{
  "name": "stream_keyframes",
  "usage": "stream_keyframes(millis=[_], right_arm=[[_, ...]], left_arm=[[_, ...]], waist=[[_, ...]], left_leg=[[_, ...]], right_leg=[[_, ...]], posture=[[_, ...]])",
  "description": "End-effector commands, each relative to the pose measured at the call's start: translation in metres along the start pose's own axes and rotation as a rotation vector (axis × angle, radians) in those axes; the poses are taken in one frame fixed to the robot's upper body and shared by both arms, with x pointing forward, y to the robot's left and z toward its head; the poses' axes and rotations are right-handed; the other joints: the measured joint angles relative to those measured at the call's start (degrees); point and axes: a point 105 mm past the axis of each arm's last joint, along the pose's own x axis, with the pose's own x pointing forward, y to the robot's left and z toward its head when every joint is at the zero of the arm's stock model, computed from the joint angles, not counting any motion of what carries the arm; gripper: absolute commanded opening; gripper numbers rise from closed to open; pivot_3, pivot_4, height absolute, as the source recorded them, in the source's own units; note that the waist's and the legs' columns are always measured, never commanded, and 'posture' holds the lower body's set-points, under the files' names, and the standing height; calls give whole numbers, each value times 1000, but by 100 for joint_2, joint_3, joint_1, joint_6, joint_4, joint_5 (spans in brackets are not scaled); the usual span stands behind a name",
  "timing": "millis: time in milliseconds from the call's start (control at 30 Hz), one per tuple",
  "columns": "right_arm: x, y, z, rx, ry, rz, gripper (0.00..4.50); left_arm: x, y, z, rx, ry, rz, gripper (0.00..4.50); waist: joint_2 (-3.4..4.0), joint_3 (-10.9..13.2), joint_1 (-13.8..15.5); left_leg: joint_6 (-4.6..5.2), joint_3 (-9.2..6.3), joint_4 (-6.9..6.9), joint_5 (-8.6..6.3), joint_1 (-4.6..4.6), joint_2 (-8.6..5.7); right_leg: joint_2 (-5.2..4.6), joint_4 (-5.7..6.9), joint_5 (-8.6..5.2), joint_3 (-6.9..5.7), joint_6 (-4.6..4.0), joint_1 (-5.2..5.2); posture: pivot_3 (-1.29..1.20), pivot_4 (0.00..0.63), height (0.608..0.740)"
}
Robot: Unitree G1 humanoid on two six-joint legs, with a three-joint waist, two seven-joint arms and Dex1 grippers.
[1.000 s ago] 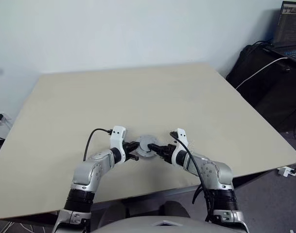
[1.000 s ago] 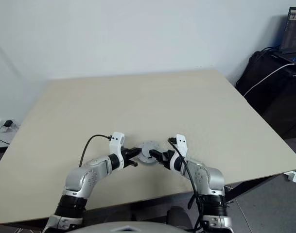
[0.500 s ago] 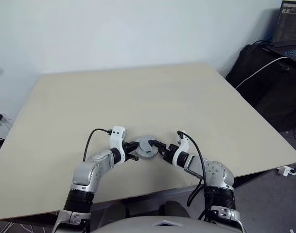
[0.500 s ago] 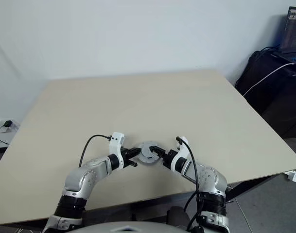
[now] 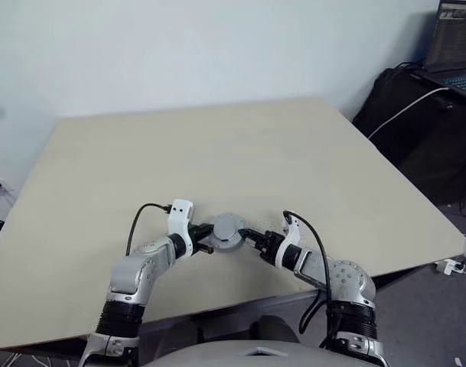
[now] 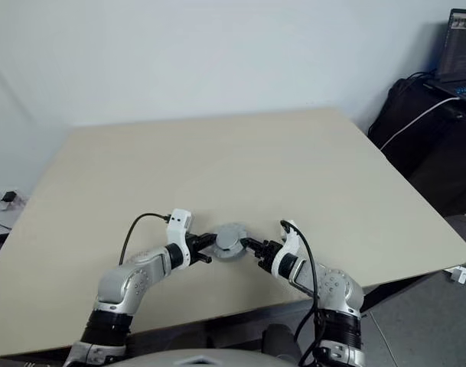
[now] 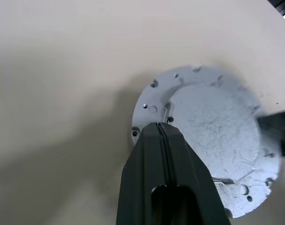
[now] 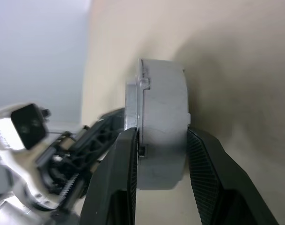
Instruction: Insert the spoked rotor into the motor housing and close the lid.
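A round grey motor housing (image 5: 227, 229) lies on the beige table (image 5: 217, 153) near its front edge, between my two grippers. Its top carries the lid (image 7: 212, 136), a silver disc with small holes and a raised middle. The spoked rotor is hidden. My left gripper (image 5: 210, 234) is shut, and its joined tips (image 7: 157, 125) rest on the lid's edge. My right gripper (image 5: 245, 233) comes in from the other side. Its two fingers (image 8: 128, 154) press against opposite faces of the housing's thick grey body (image 8: 163, 117).
The table's front edge runs just below both arms. Off the table's right side stand dark bags (image 5: 416, 122) with a white cable (image 5: 405, 111) and an open laptop (image 5: 454, 42). A wide bare tabletop stretches behind the housing.
My right wrist has rolled and its fingers have closed from wide open onto the housing. My left gripper has stayed shut in the same place.
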Motion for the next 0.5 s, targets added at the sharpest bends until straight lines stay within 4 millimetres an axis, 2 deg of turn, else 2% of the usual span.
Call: stream_keyframes(millis=[33, 333, 500], right_arm=[[-1, 10, -2, -18, 10, 31, 1205], [-7, 5, -12, -12, 44, 7, 1204], [-7, 10, -18, -49, 71, 31, 1204]], left_arm=[[6, -15, -8, -3, 34, -59, 0], [6, -16, -10, -8, 38, -61, 0], [6, -16, -11, -7, 39, -62, 0]], waist=[[0, 0, 1], [1, 0, -1], [1, 0, -2]], left_leg=[[1, 0, 0, 0, 0, 0], [2, -1, 0, 0, -1, 1], [4, -1, -1, -1, -1, 1]], right_leg=[[-1, 0, 0, 0, 0, 0], [-2, -1, -1, 0, 2, -1], [-3, -2, -2, 0, 4, -1]], posture=[[0, 0, 740], [0, 0, 740], [0, 0, 740]])
